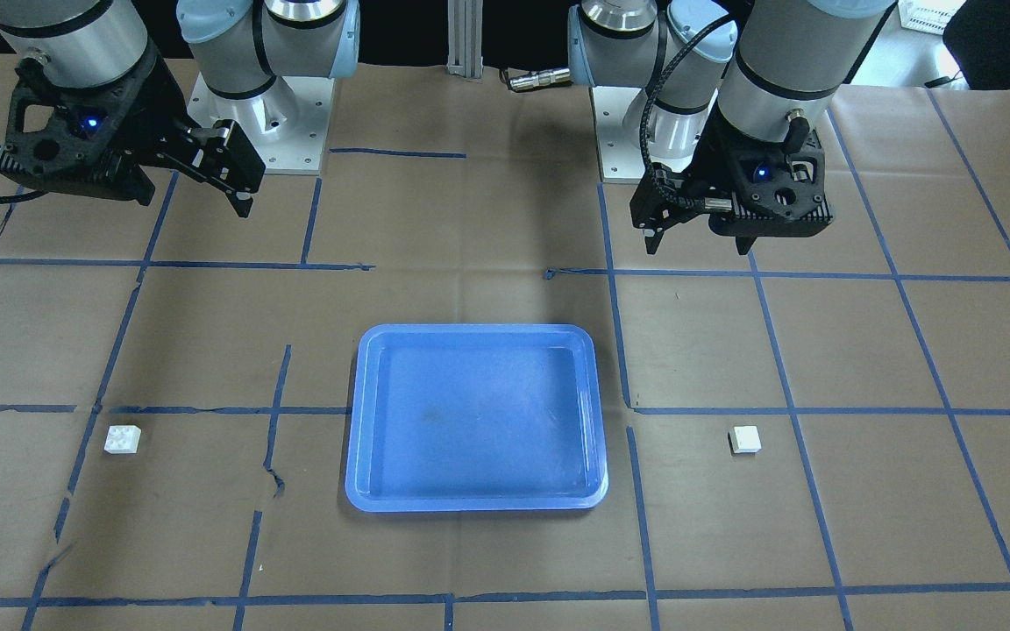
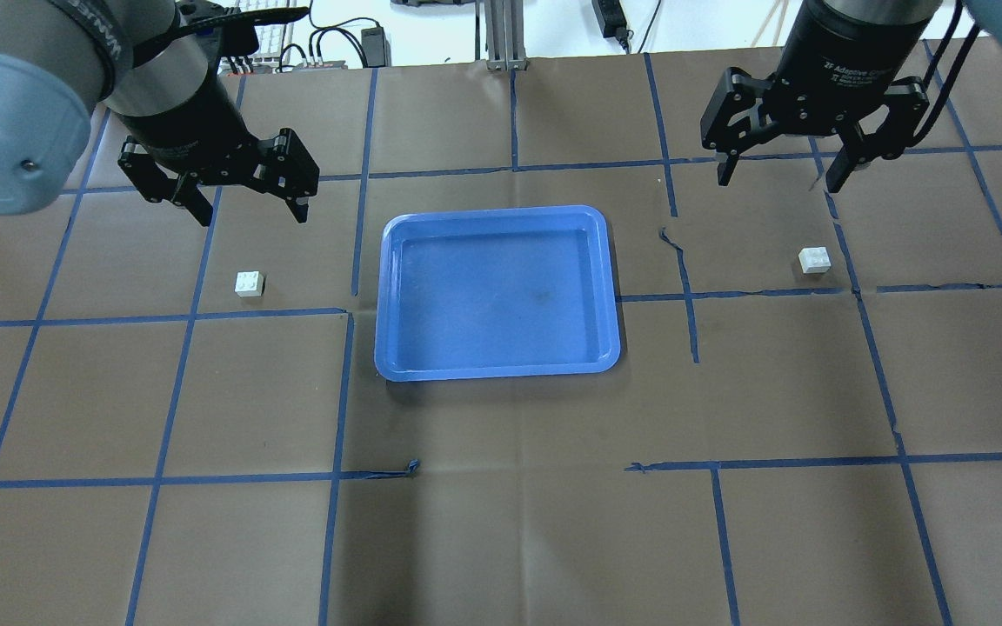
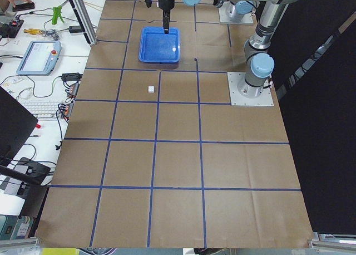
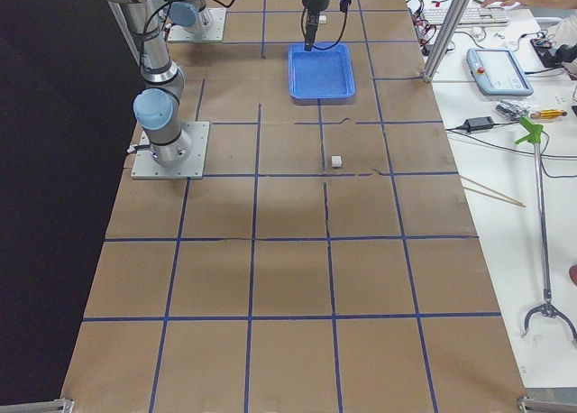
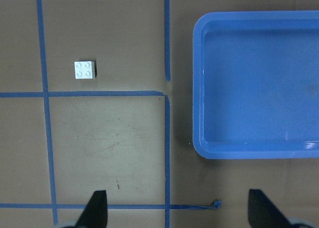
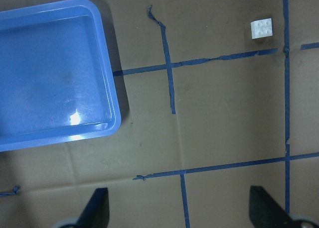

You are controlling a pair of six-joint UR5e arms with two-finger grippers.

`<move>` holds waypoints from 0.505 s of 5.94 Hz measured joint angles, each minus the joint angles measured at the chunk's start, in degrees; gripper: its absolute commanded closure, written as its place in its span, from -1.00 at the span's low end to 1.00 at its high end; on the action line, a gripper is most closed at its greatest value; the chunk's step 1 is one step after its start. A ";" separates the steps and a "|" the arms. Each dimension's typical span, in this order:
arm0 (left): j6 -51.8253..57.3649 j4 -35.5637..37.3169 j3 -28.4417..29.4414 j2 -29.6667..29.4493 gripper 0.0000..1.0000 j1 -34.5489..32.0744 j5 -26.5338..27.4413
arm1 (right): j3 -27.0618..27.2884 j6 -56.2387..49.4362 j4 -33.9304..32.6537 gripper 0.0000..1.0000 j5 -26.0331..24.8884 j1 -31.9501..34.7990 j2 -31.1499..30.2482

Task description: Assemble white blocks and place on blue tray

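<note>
The blue tray (image 2: 382,296) lies empty at the table's middle (image 1: 352,421). One white block (image 2: 250,283) sits on the paper left of the tray, studs up, and shows in the left wrist view (image 5: 84,69). The other white block (image 2: 814,260) sits right of the tray and shows in the right wrist view (image 6: 262,29). My left gripper (image 2: 250,207) hovers open and empty nearer to me than the left block. My right gripper (image 2: 778,181) hovers open and empty nearer to me than the right block. Both blocks lie apart from each other and from the tray.
Brown paper with a blue tape grid (image 2: 344,391) covers the table. The arm bases (image 1: 270,131) (image 1: 628,145) stand at the robot's edge. A desk with a keyboard and tools (image 3: 44,107) stands beyond the table's far edge.
</note>
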 measured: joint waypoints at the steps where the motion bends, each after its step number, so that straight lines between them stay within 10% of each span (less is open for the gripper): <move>1: 0.15 -0.17 0.02 -0.13 -0.98 0.21 0.17 | 0.00 0.00 0.00 -1.00 0.00 -0.02 0.01; 3: 0.20 -0.93 0.28 -1.03 -0.98 1.48 0.84 | 0.00 -0.18 -0.06 -1.00 -0.02 -0.08 0.01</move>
